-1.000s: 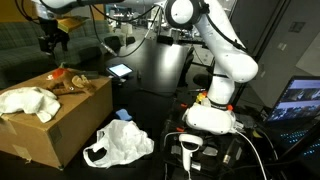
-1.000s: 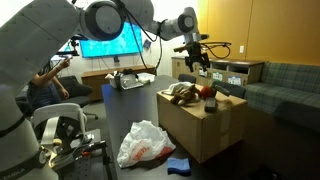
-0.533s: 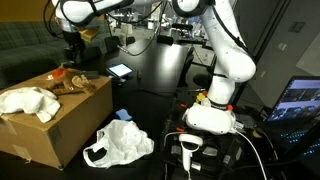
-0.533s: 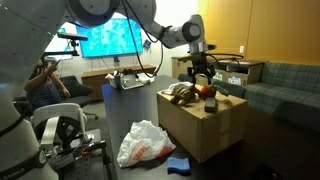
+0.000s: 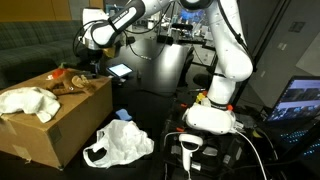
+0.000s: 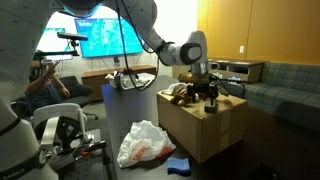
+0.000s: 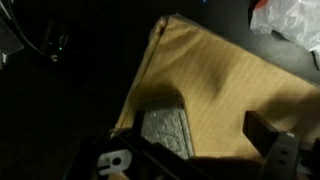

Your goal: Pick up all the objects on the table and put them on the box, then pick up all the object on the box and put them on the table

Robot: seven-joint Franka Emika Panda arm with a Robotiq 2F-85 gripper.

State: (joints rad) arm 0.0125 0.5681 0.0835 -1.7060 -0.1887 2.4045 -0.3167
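In an exterior view the cardboard box [image 5: 55, 125] ran off the left edge. The small objects [image 6: 180, 93] on top of the box sat partly behind the gripper [image 6: 208, 97] and included a brown stuffed toy. In the wrist view a grey lump [image 7: 165, 130] on the box was dim and blurred, and a white bag [image 7: 290, 20] beyond the box was clipped by the top right corner.

We're in what looks like a robotics lab with a lounge corner: a big wall screen [image 6: 100, 40] glowing blue, a grey sofa [image 6: 285, 82] against the ochre wall, a person [image 6: 42, 88] seated at the side, and another monitor [image 5: 300, 100] lit beside the arm's white base [image 5: 212, 116].
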